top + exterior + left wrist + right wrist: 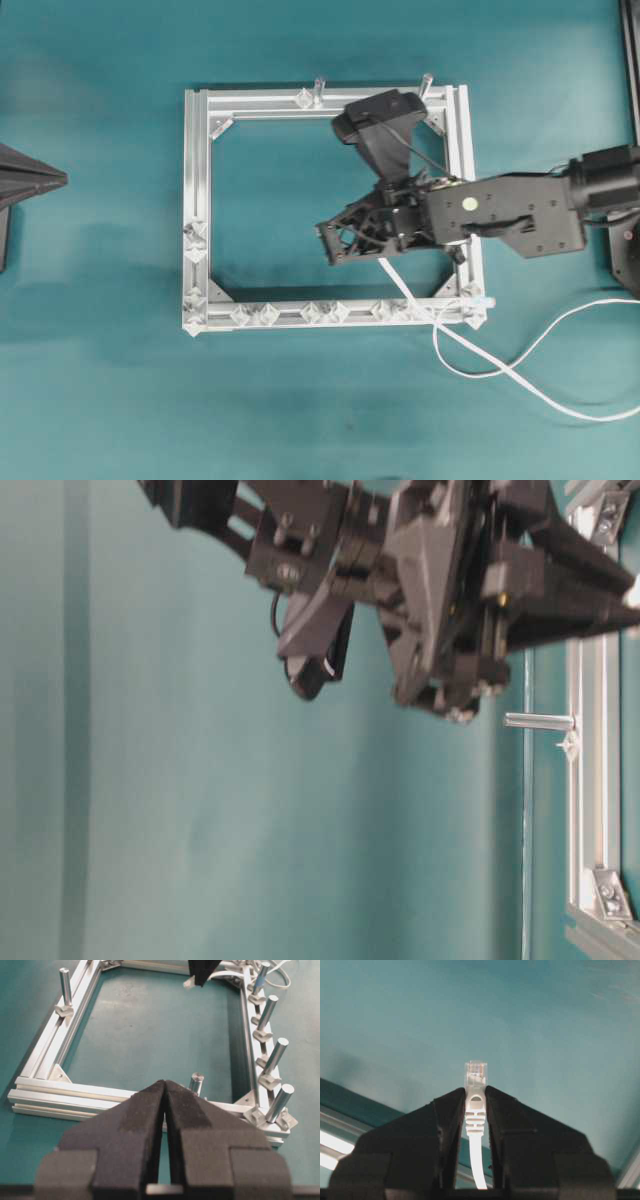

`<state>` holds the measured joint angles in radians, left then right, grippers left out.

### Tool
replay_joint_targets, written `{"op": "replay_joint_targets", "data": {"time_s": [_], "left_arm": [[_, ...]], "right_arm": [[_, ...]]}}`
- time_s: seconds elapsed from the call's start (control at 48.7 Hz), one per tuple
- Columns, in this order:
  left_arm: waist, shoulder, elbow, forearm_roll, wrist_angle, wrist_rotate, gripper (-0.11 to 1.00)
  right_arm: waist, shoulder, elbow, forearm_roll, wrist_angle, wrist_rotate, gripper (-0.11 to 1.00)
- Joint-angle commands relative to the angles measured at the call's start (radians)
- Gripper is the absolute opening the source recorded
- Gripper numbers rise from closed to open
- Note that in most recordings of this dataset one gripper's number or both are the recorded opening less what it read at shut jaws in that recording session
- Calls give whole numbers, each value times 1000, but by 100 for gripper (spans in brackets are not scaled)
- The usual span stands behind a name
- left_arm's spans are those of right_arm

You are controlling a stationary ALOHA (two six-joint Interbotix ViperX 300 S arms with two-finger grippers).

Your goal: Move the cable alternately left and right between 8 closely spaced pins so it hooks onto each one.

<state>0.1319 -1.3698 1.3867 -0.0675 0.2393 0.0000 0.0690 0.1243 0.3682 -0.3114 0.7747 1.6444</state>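
The white cable's clear plug (476, 1074) sticks out past the tips of my right gripper (476, 1089), which is shut on the boot just behind it. Seen from overhead, the right gripper (330, 243) hovers inside the square aluminium frame (197, 180). From it the cable (410, 295) runs down and right, crosses the bottom rail near the right corner and loops on the table. The pins (312, 312) line the bottom rail, with more on the left rail; they stand as short metal posts (275, 1060) in the left wrist view. My left gripper (164, 1082) is shut on nothing, outside the frame's left rail.
Two taller posts (320, 88) stand on the top rail. The left arm (25, 183) sits at the table's left edge. Slack cable (560, 330) lies on the green mat to the right of the frame. The table-level view shows the right arm (430, 570) above the mat.
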Motion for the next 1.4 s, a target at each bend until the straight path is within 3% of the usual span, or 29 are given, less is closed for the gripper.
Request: {"op": "replay_joint_targets", "data": {"time_s": [0.0,0.493,0.842,1.13,1.376], "left_arm": [[2,8,-11,3,-5,-3,0],[3,8,-11,2,-5,-3,0],[2,8,-11,2,-5,-3,0],[2,8,-11,2,-5,-3,0],[2,8,-11,2,-5,-3,0]], "right_arm": [[2,-2,-43,-2,0,-2,16],[78,15,-61,63,17,18,16],[166,15,-71,71,17,156,16],[209,15,-75,69,18,224,16],[224,14,-77,69,18,239,16]]}}
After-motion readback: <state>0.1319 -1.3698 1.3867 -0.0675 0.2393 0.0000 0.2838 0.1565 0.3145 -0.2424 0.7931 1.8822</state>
